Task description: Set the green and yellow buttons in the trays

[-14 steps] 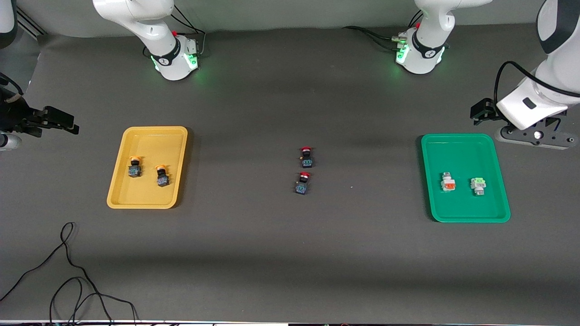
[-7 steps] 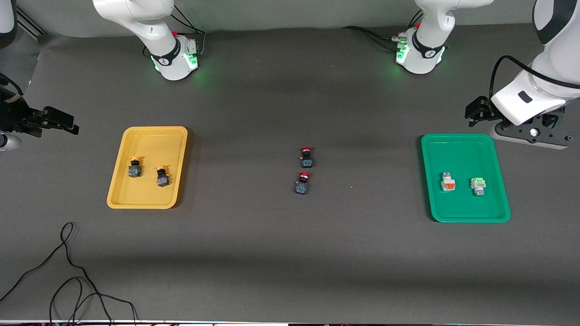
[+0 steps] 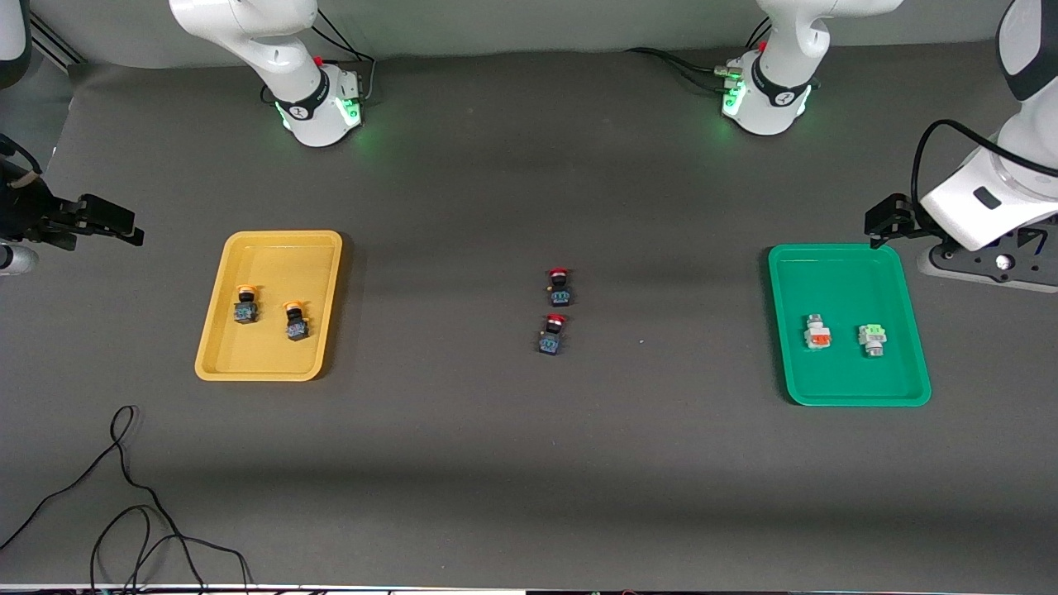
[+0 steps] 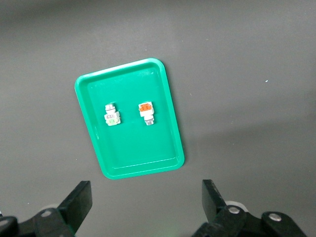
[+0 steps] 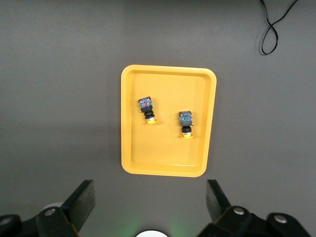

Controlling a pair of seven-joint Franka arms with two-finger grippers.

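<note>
Yellow tray (image 3: pixel 269 364): toward the right arm's end of the table — two yellow-capped buttons (image 3: pixel 245 304) lie side by side in it, caps pointing to 12 o'clock in the front view.
Green tray (image 3: pixel 835 390): toward the left arm's end — a light-green-faced button (image 3: pixel 872 337) rests inside beside an orange-faced white button (image 3: pixel 817 331).
Red-capped buttons (image 3: pixel 559 287): two on the bare table mid-way between the trays, one at 6 o'clock of the other.
Left gripper (image 4: pixel 145 200): in the air just off the green tray's corner, fingers spread, nothing held.
Right gripper (image 5: pixel 150 200): waiting off the yellow tray, released and empty.
Black cable (image 3: pixel 124 496): looped on the table at the near edge.
</note>
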